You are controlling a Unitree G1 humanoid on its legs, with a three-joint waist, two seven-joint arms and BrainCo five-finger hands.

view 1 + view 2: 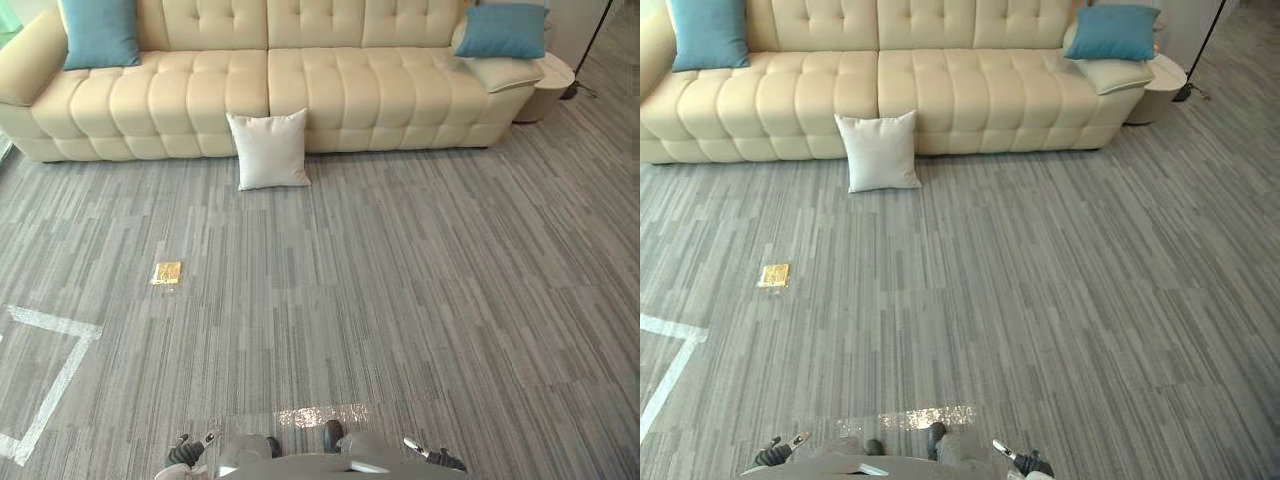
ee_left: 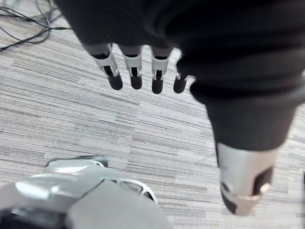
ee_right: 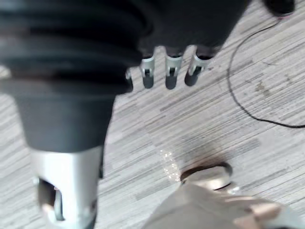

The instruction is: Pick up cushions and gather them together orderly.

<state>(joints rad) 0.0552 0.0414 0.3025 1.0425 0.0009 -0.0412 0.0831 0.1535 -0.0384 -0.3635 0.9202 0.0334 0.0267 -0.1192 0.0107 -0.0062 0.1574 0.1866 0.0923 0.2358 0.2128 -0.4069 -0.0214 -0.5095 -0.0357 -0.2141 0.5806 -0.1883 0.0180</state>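
Nearest, the left hand (image 2: 135, 71) and right hand (image 3: 170, 71) hang above the floor (image 1: 400, 300), fingers loosely straight, holding nothing. Against the front edge of the sofa (image 1: 350, 90) a white cushion (image 1: 268, 150) stands leaning on the floor. A left blue cushion (image 1: 100, 32), cropped at top, and a right blue cushion (image 1: 502, 30) sit at the sofa's ends.

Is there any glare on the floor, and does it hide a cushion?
Left eye view: a bright patch of glare lies on the floor near the bottom edge, far from the white cushion against the sofa, hiding nothing; right wrist view: a small glint on the floor.
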